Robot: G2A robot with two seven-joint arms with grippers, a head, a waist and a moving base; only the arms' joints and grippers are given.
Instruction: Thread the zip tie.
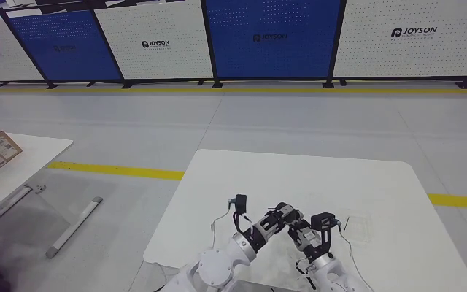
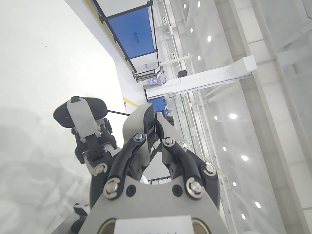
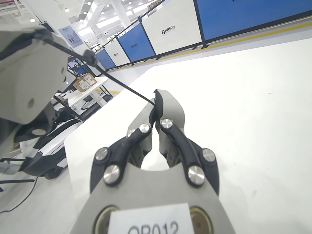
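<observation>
A black zip tie [image 3: 121, 86] is stretched in the air between my two grippers, above the near part of the white table [image 1: 292, 175]. My right gripper [image 3: 155, 102] is shut on one end of its strap. The strap runs from there through the tie's small black head [image 3: 90, 58] to my left gripper [image 3: 36, 37], which is shut on the other end. From the left wrist, my left gripper [image 2: 154, 120] has its pads pressed together, and the strap [image 2: 119, 113] leads across to the right gripper [image 2: 80, 113]. From above, the left gripper [image 1: 287, 214] and the right gripper [image 1: 298, 228] almost touch.
A clear plastic bag [image 1: 357, 226] with a thin dark tie on it lies on the table to the right of the arms. Another table [image 1: 29, 157] stands at the far left. Blue and white fence panels [image 1: 270, 36] line the back of the room.
</observation>
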